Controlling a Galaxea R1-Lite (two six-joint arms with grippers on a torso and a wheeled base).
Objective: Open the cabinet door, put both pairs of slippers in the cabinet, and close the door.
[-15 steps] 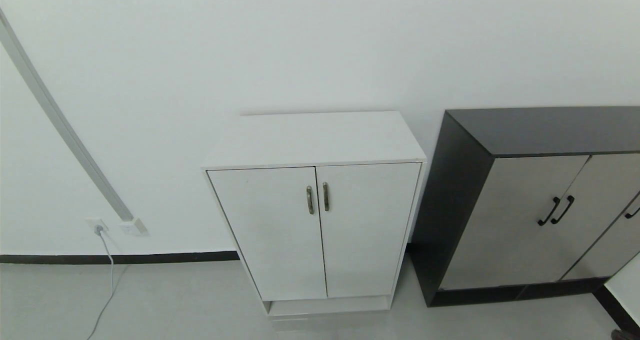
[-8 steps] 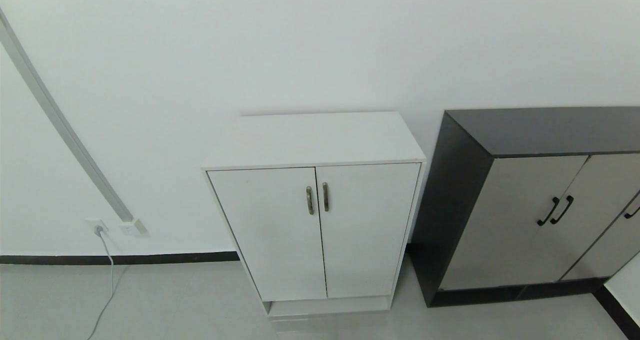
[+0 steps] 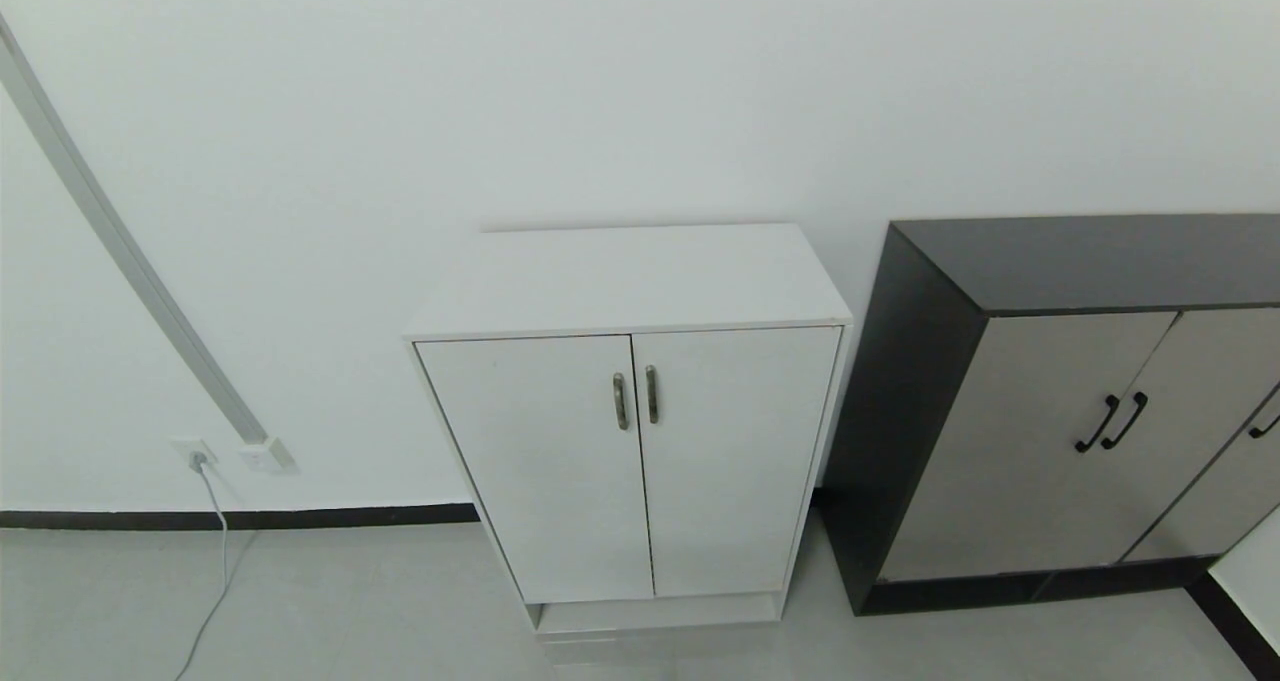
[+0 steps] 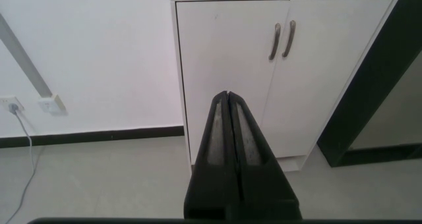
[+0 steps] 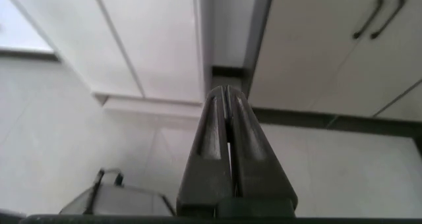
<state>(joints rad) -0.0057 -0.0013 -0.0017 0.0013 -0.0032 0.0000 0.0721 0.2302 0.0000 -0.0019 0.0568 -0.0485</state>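
Note:
The white cabinet (image 3: pixel 630 281) stands against the wall with both doors closed. Its two metal handles (image 3: pixel 620 401) sit side by side at the middle seam. My left gripper (image 4: pixel 227 95) is shut with nothing in it. It hangs above the floor in front of the white cabinet (image 4: pixel 231 53), lower than the handles (image 4: pixel 275 41). My right gripper (image 5: pixel 227 92) is also shut on nothing. It hangs low over the floor, before the gap between the white cabinet (image 5: pixel 151 46) and the dark one. A grey thing with a dark loop (image 5: pixel 109 197) lies on the floor near it; I cannot tell what it is.
A black cabinet with grey doors (image 3: pixel 1060 431) stands close to the right of the white one. On the left wall are a socket with a cable (image 3: pixel 205 521) and a slanted white conduit (image 3: pixel 120 241). Grey floor lies in front of both cabinets.
A small dark shape at the head view's lower right corner is gone. The cabinet and its doors have not moved.

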